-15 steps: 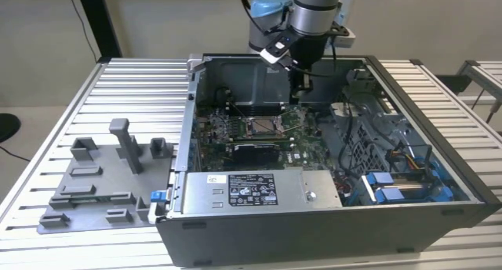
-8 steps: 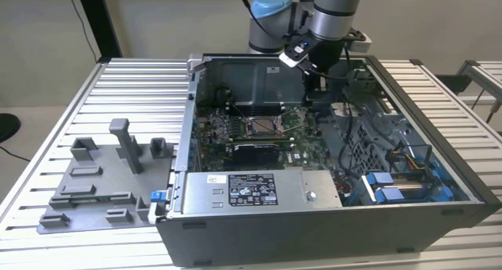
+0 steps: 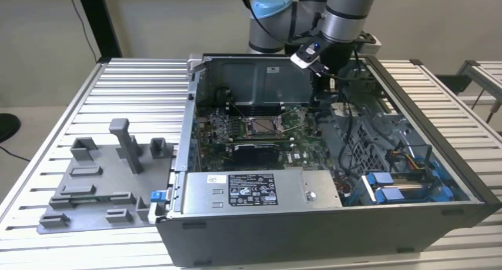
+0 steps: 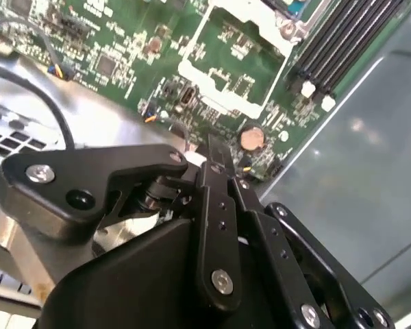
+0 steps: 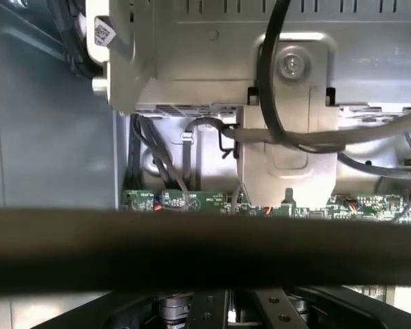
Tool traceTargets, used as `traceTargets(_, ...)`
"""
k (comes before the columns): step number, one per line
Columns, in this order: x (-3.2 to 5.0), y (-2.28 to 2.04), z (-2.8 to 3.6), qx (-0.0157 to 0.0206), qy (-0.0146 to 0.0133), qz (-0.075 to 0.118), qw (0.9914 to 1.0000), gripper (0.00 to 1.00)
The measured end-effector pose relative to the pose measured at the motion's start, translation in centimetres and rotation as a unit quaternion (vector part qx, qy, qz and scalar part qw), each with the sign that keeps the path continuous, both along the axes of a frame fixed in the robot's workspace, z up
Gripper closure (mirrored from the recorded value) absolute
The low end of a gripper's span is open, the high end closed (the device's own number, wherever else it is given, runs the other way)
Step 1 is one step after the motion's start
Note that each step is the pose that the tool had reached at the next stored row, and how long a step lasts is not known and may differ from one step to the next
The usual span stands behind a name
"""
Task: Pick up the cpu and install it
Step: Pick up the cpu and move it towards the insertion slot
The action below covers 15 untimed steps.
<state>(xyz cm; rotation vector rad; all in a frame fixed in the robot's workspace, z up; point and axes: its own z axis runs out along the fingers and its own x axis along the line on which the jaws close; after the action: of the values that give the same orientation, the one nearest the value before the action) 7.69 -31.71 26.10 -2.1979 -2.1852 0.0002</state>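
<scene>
Exterior view takes in one open computer case lying on the slatted desk. One arm stands with its wrist inside the case's far corner, on the exterior view's right. One motherboard covers the case floor, and near its middle sits one square socket frame, with a thin lever beside it that looks raised. The square inside the frame is greyish. It is too small to tell whether that is the cpu seated there or bare pins, so I cannot place the cpu with certainty.

In the second wrist view the end effector hangs over the green board, near one coin cell and one bank of black memory slots. Its own black linkage is in the way, so I cannot tell whether it is carrying anything. The first wrist view looks past one pale metal cage draped with black cables.

By my judgement the install is not confirmed. The end effector is off to the side of the socket frame, not over it, and nothing shows a chip locked down.

Also present are one power supply with a white label and one grey fixture on the desk at the exterior view's left. The fixture carries three uprights and sits well apart from the arm.
</scene>
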Motion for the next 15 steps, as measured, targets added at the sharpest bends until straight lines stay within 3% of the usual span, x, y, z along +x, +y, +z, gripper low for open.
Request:
traceTargets(4,0.34,0.00,-0.33,0.0043,0.0063,0.001,0.99997,1.00)
traceTargets(15,0.89,-0.05,-1.50,0.0049,0.0235,0.005,0.99970,1.00)
